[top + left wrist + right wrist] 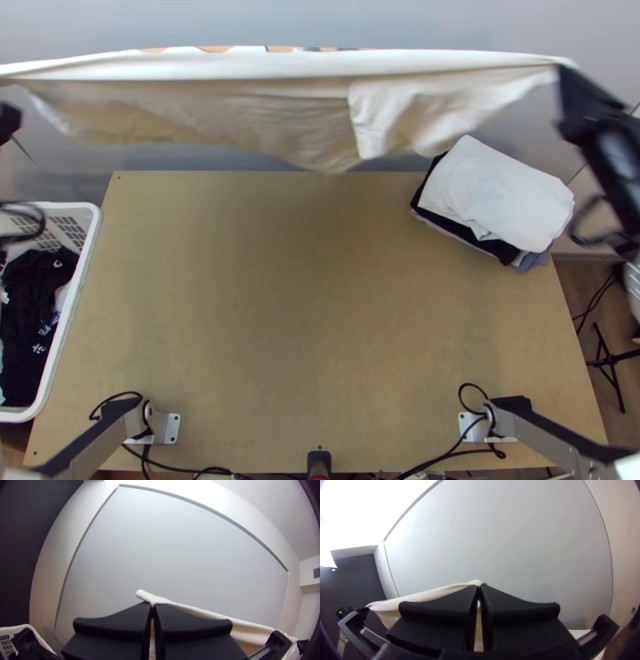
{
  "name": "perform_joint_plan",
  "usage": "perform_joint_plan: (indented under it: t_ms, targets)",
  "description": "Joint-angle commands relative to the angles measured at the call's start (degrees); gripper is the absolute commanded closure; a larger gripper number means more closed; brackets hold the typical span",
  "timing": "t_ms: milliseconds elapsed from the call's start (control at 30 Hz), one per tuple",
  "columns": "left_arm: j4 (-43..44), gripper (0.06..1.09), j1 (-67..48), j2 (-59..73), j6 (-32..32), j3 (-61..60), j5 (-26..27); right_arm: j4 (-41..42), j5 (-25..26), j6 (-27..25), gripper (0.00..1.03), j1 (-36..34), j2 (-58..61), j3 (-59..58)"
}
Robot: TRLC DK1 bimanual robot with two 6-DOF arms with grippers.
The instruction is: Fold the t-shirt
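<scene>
A cream-white cloth t-shirt [240,100] is hanging stretched in the air at the table's far side, its lower edge sagging unevenly; the black left gripper [8,122] is clamping its left end, the black right gripper [562,86] its right end; a stack of folded clothes [496,192] is lying far right on the light wooden table [320,320]; a white plastic basket [86,240] is holding dark clothes [32,312] at left.

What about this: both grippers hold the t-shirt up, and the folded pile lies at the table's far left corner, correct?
Not quite: the top view shows the folded pile at the table's far right corner, not left. The left gripper and right gripper do hold the t-shirt up.
</scene>
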Motion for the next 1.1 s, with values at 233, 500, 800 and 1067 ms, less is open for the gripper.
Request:
perform_joint_plan:
  t_ms: [233,500,800,1067]
  targets:
    - [-6.23,1.05,-2.52,-24.34,-0.03,-6.19,1.94,-18.73,0.74,-10.95,1.0,-6.12,-21.87,5.25]
    - [-11.5,1.05,-2.34,-29.87,0.33,-5.31,3.17,-24.44,1.0,-10.69,1.0,-5.76,-23.01,10.35]
    - [-22.23,1.05,-5.33,-39.37,-0.03,-22.01,3.26,-27.43,0.91,-2.95,1.0,-5.06,-24.42,-7.23]
    - [-18.01,1.05,-7.79,-50.7,6.83,-56.72,3.96,-12.4,1.62,7.59,1.0,7.07,-25.21,-47.84]
